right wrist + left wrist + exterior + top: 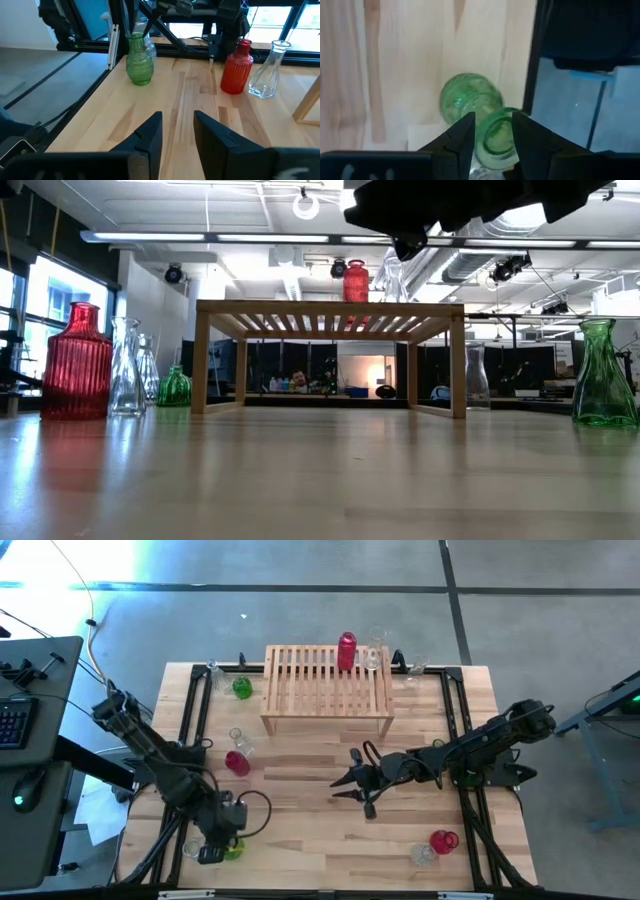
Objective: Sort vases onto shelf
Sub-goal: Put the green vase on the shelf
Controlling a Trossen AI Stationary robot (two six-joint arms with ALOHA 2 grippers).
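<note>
Near the table's near left corner a green vase (233,848) stands upright beside a clear vase (192,850). My left gripper (494,137) points down over the green vase (470,97), open, with one finger on each side of its mouth. My right gripper (345,785) hangs open over the middle of the table, with nothing between its fingers (177,130). The shelf (327,690) stands on its legs at the far middle. A red vase (347,650) and a clear vase (375,658) stand on its far edge. My left gripper comes at the green vase from above, pointing steeply down, with its fingers (465,137) flanking the mouth rim (496,131). I cannot tell whether the fingers touch the rim. The vase stands upright on the table.
A red vase (237,762) and a clear vase (240,740) stand left of the shelf. A green vase (241,688) and a clear one (213,673) stand at the far left. A red vase (443,840) and a clear one (424,855) are near right. Black frame rails (455,720) edge the table.
</note>
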